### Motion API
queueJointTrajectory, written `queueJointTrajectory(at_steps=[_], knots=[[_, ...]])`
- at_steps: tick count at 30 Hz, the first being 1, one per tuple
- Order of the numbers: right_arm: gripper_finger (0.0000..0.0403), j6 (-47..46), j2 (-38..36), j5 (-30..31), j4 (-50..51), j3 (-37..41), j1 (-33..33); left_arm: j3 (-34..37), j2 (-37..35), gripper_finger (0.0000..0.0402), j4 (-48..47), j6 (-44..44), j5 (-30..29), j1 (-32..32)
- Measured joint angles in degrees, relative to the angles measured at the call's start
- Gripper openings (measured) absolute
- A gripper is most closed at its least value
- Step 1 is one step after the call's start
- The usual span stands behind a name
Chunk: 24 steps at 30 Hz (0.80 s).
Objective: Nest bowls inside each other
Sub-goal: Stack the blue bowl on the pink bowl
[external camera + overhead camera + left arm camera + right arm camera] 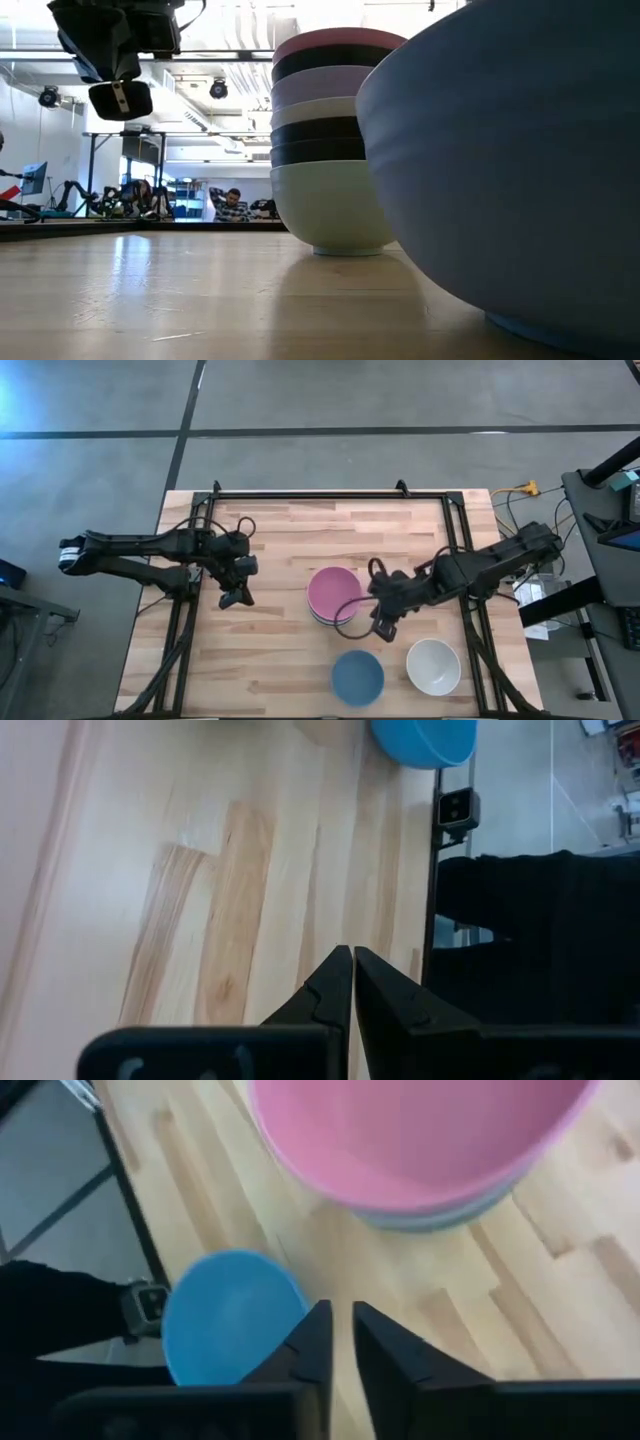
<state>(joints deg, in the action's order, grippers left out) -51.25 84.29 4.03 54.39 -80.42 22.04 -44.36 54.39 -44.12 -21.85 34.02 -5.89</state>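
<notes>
The right pincer (pixel 383 628), fingers nearly together and empty, hangs beside the pink-topped stack (pixel 333 595), with the blue bowl (pixel 357 677) and white bowl (pixel 433 666) just beyond it, both likely light, slick plastic best pinched at the rim.

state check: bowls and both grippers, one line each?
bowl stack: nested, upright, pink bowl on top
blue bowl: loose, upright, apart from the stack
white bowl: loose, upright, beside the blue bowl
left gripper: shut, empty, over bare table
right gripper: nearly shut, empty, beside the stack
</notes>
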Motion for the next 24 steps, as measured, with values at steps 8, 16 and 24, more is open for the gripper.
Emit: queueJointTrajectory(at_steps=[8,16,24], knots=[[0.0166,-8.35,0.4,-4.24,-16.76,12.01,4.78,-0.02,1.1,0.0,5.11,0.28,-0.12,0.0],[0.0216,-16.27,5.19,-4.26,-26.78,19.73,8.81,0.32,3.07,0.0,6.11,0.32,-0.15,0.0],[0.0194,-16.75,14.55,-7.39,-30.37,19.16,9.44,1.8,2.99,0.0,6.01,0.26,0.21,0.0]])
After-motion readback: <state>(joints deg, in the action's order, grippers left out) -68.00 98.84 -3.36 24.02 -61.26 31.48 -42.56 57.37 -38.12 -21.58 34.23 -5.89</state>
